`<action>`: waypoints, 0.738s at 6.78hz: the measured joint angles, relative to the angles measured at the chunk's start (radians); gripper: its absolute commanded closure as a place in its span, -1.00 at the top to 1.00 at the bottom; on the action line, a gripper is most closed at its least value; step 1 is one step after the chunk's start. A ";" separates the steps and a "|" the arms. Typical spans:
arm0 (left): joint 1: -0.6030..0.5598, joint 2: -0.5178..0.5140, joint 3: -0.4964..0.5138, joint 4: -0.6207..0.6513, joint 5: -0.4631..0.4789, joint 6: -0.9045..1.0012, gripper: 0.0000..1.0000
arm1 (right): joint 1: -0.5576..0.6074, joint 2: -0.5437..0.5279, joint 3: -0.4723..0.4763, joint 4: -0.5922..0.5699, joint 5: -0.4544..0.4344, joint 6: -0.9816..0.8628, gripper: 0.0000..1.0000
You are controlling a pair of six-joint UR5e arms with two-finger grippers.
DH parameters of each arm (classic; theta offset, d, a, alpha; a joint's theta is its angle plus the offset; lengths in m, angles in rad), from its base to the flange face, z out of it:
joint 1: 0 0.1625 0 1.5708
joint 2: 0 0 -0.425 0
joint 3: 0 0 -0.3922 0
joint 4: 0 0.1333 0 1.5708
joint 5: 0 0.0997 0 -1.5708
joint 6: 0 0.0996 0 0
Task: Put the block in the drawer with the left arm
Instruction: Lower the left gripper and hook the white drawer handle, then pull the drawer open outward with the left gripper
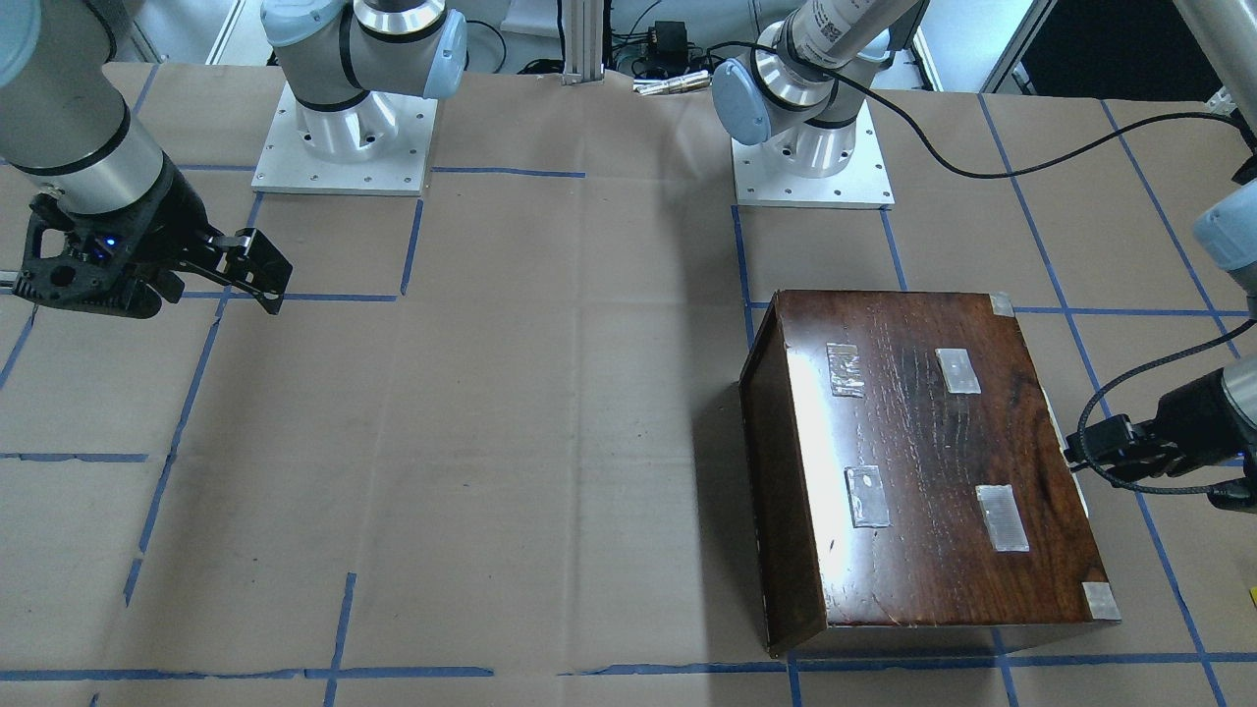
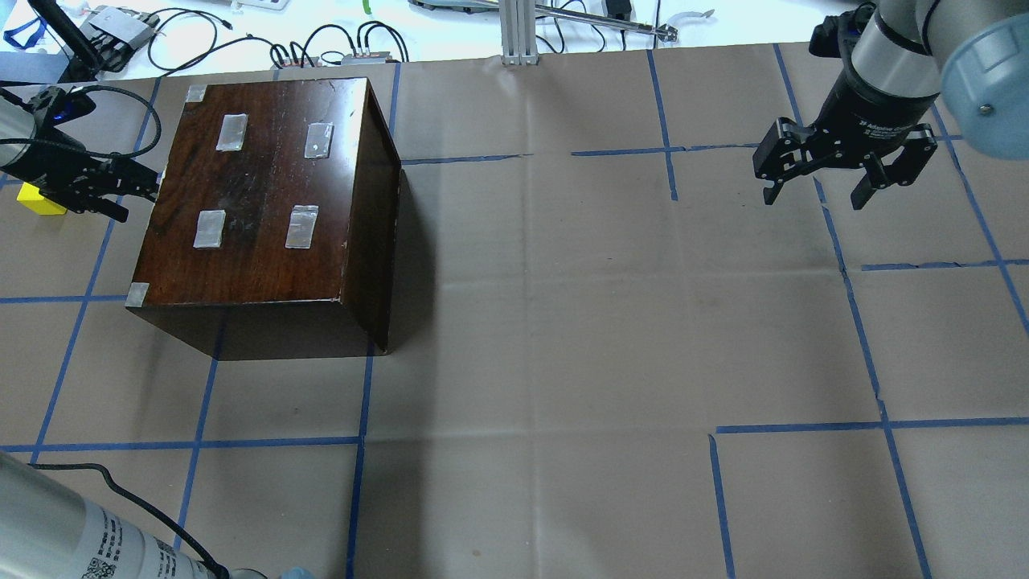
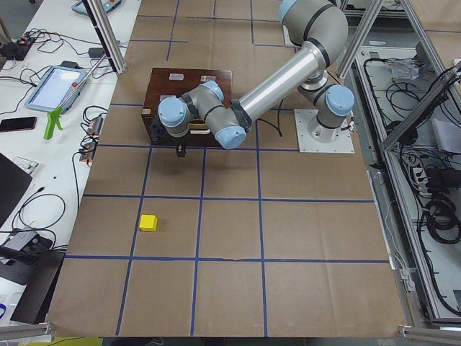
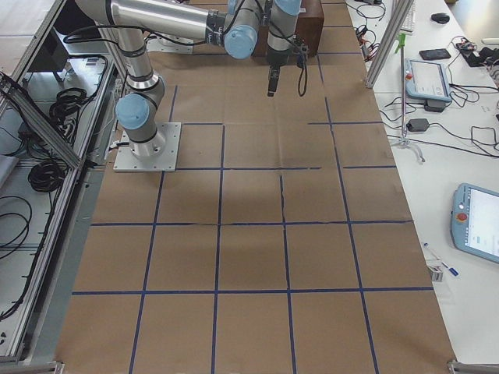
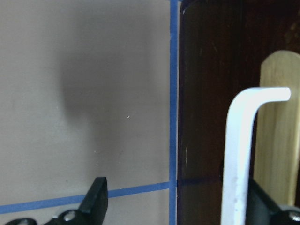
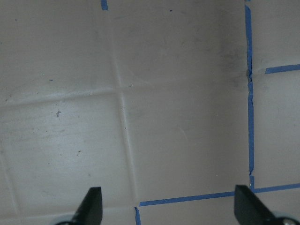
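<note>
Lying on the bench (image 3: 324,238) apart from the box (image 2: 265,177), the block (image 3: 148,223) looks light and stiff, easy to pinch across two opposite faces, while the left hand (image 5: 177,190) stands open around the drawer handle (image 5: 239,140).

Brown paper (image 2: 563,322) covers the whole table, creased into soft folds, and blue tape lines (image 2: 804,426) cut it into a grid of big squares. At the far edge an aluminium post (image 2: 518,32) stands upright, with black cables (image 2: 321,44) looping on the white surface to its left. Over on the side bench a tablet (image 3: 59,83) lies face up, a green-handled tool (image 3: 52,121) just beside it, a dark phone (image 3: 16,124) near them. On the same bench, another tablet (image 4: 477,222) lies flat.
</note>
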State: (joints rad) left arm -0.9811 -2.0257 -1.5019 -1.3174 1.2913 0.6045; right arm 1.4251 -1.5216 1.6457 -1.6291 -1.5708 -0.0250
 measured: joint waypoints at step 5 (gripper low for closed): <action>0.071 -0.010 0.007 0.064 0.086 0.032 0.97 | 0.000 0.000 0.000 0.000 0.000 -0.001 1.00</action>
State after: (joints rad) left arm -0.9105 -2.0362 -1.4948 -1.2530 1.3776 0.6369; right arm 1.4251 -1.5215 1.6459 -1.6291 -1.5708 -0.0261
